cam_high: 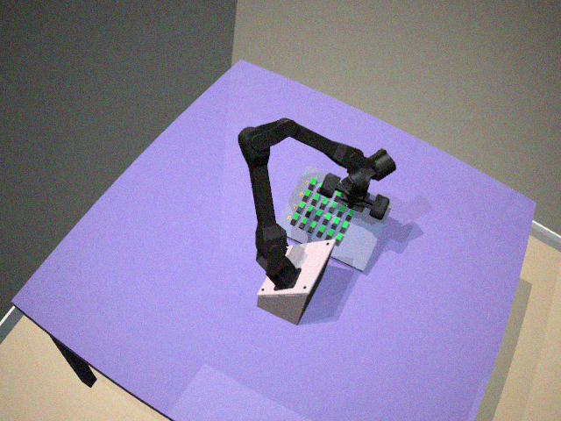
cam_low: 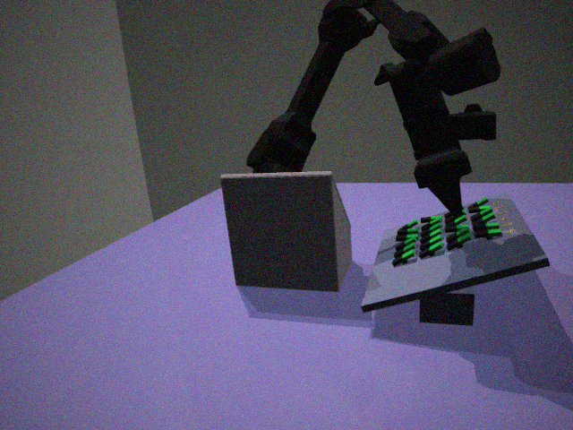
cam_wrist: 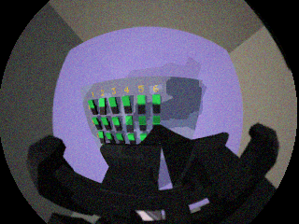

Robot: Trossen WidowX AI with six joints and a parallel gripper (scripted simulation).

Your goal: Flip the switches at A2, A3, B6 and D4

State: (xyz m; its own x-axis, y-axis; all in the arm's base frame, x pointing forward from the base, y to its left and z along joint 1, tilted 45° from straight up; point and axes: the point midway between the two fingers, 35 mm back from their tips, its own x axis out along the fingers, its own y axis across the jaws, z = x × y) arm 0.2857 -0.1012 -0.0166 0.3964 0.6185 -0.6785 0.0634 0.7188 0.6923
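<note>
The grey tilted switch panel (cam_high: 358, 250) (cam_low: 440, 273) (cam_wrist: 179, 95) carries a grid of black rocker switches with green ends (cam_high: 323, 212) (cam_low: 432, 236) (cam_wrist: 119, 115). Yellow column numbers run along its far edge, and row letters along its left edge. My gripper (cam_high: 351, 204) (cam_low: 455, 210) (cam_wrist: 157, 127) is shut and empty. Its joined tips point down at the switches in the right columns, about the second row from the far edge. The fingers hide the switch right under the tips, and I cannot tell whether they touch it.
The arm stands on a pale wedge-shaped box (cam_high: 289, 303) (cam_low: 282, 231) just in front of the panel. A dark block (cam_low: 446, 309) props the panel up. Both rest on a purple table (cam_high: 136, 226); its right edge (cam_high: 521, 289) is beyond the panel.
</note>
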